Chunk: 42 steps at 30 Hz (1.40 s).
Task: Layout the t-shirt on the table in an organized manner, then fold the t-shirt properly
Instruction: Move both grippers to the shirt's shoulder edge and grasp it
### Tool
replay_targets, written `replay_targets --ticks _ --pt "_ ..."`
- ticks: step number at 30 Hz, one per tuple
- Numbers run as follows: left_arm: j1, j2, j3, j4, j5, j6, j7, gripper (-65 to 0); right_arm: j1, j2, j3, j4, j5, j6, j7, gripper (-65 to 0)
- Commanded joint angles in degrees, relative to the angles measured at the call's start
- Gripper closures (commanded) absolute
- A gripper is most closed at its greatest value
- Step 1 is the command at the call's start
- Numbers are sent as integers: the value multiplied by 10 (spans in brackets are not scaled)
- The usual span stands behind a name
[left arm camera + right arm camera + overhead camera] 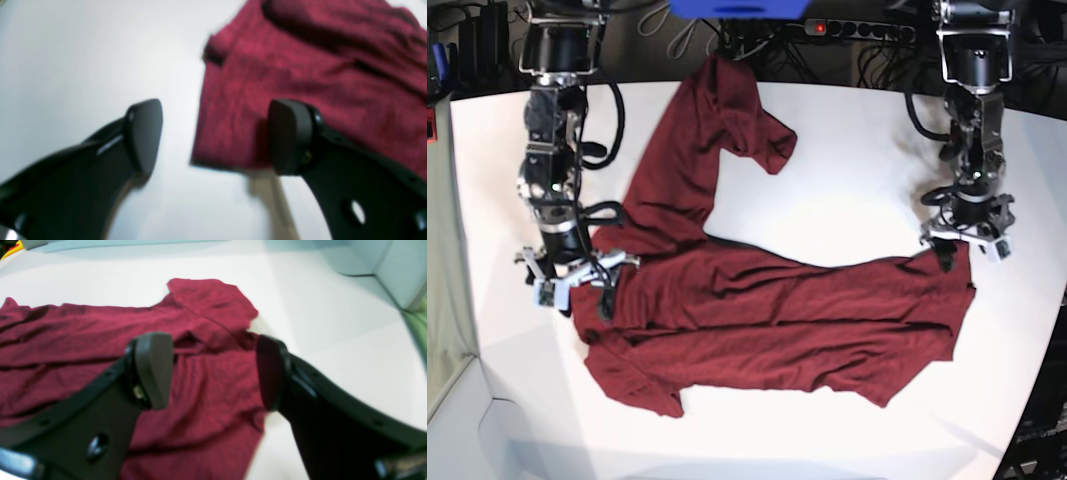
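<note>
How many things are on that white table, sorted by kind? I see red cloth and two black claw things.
Dark red t-shirt: 1
Robot arms with black open jaws, the left gripper and the right gripper: 2
White table beneath them: 1
Total: 4

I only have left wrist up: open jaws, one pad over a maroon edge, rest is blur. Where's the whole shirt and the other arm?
Observer: The t-shirt lies rumpled across the table, one part stretching toward the far edge.
Operator: Other arm?
Observer: The right gripper is open over the shirt's opposite end.
Operator: Is it holding fabric?
Observer: No. In the right wrist view its pads stand apart with cloth lying below.
</note>
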Motion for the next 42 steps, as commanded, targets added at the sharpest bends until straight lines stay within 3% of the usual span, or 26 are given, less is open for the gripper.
replay_targets --ticks 1,3,5,10,13,19,25,32,42 --pt "-10 -7 -2 9 -2 1 -5 -475 8 -2 -1 19 3 1 17 -401" --pt "-10 -6 -2 9 -2 1 -5 -464 -3 -2 -1 29 3 1 17 -401" --pt "-9 -6 -2 6 -2 1 -4 -380 -11 -2 -1 36 3 1 17 -401" --pt "-7 -6 -5 -18 -5 2 -5 0 -34 -2 15 59 3 2 16 -400" --pt "12 -10 -8 16 -6 5 -5 -19 -51 -3 20 64 3 2 16 -400" --pt "62 -9 -55 204 -7 6 0 -1 -69 -3 20 64 3 2 16 -400" --pt "23 -6 -96 337 -7 6 126 -1 -76 -4 20 72 3 2 16 -400" --pt "-68 -6 -97 256 -2 6 189 -1 -77 -6 18 72 3 2 16 -400" --pt "-134 -9 -96 90 -2 2 189 -2 -76 -6 18 72 3 2 16 -400"
